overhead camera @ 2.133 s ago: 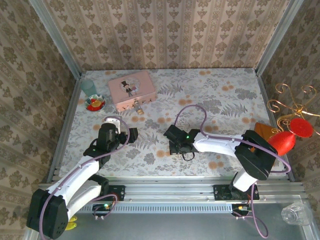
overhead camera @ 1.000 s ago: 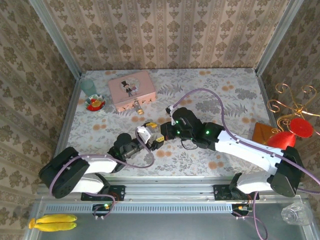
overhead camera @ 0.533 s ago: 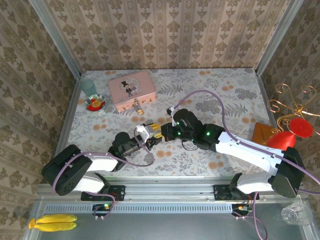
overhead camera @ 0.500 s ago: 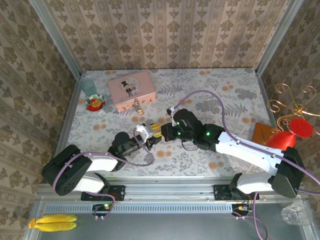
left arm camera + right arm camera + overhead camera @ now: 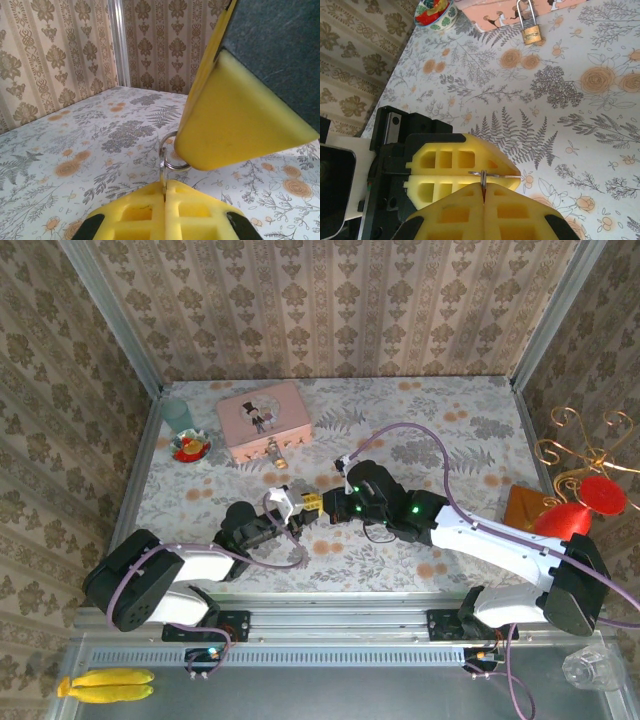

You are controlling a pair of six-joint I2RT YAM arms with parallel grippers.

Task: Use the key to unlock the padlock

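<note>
Right wrist: padlock (image 5: 532, 34) well beyond jaws

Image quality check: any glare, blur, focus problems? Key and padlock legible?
Top external: even light, no glare, padlock tiny at the pink tin's front edge. Left wrist: right gripper's finger looms close and soft-edged; key ring and wallpaper beyond are readable. Right wrist: padlock sharp, key only a thin edge-on sliver between yellow pads.
</note>
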